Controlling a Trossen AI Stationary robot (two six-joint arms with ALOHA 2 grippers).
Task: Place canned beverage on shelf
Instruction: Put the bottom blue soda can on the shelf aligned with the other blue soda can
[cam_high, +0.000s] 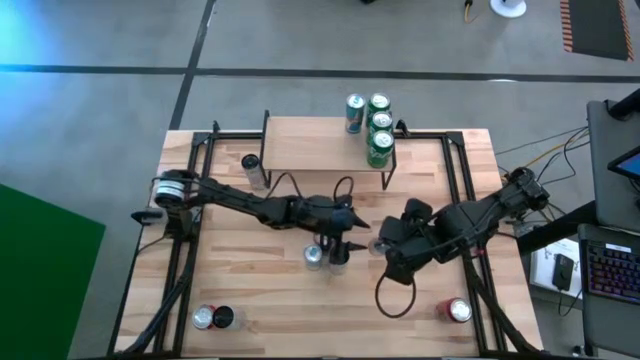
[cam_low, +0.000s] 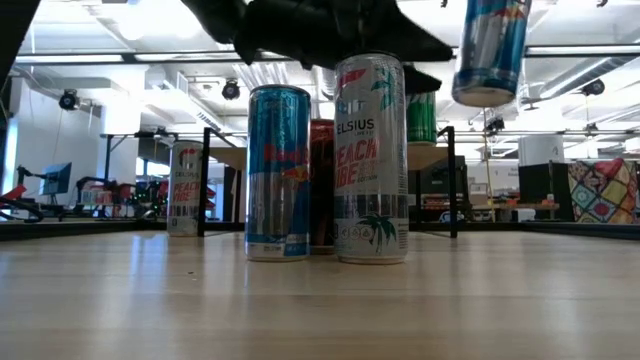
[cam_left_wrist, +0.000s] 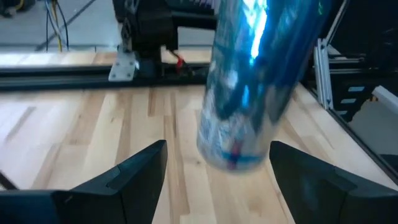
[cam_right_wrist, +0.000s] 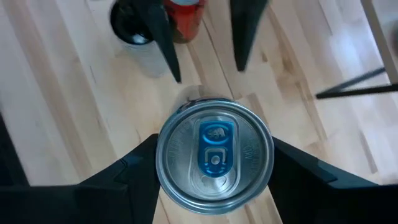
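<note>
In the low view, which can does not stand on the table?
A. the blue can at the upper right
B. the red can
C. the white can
A: the blue can hangs clear above the table, gripped by the right tool.

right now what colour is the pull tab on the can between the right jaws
Blue, on a silver can top; the right wrist view shows it best.

Bright, even light comes from overhead strips seen in the low view, with soft short shadows on the table (cam_high: 280, 290). A cyan flare washes the high view's left corner. In the left wrist view the blue can (cam_left_wrist: 261, 81) is smeared and glary. The can top (cam_right_wrist: 214, 155) is sharp.
</note>
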